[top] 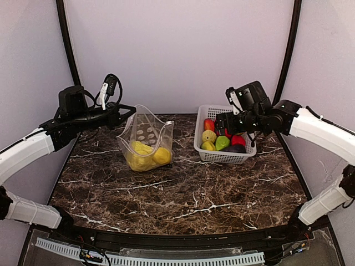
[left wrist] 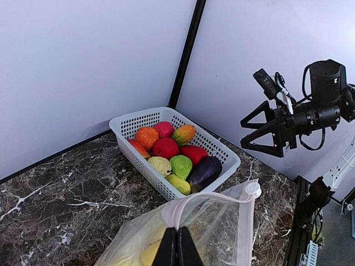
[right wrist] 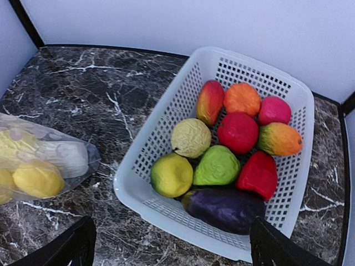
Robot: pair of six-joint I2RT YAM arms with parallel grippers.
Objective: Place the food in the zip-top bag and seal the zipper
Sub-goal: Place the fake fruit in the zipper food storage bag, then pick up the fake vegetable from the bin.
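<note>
Left tool (left wrist: 177, 239) is clamped on the zipper (left wrist: 216, 197) of the bag (top: 148, 141) — yellow food (top: 145, 155) lies inside, below it. Right tool (top: 222, 124) hangs, jaws apart, over the basket (right wrist: 166, 210) of food (right wrist: 238, 132) on the counter (top: 194, 205).

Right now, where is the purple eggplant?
The eggplant lies in the white basket on the right side of the table; in the right wrist view it sits against the near wall, just below the green fruit and the red pepper.

A dark stone table (top: 183, 202) is seen. A clear bag (top: 147, 138) and a white basket (top: 222, 158) are set on it, apart.
</note>
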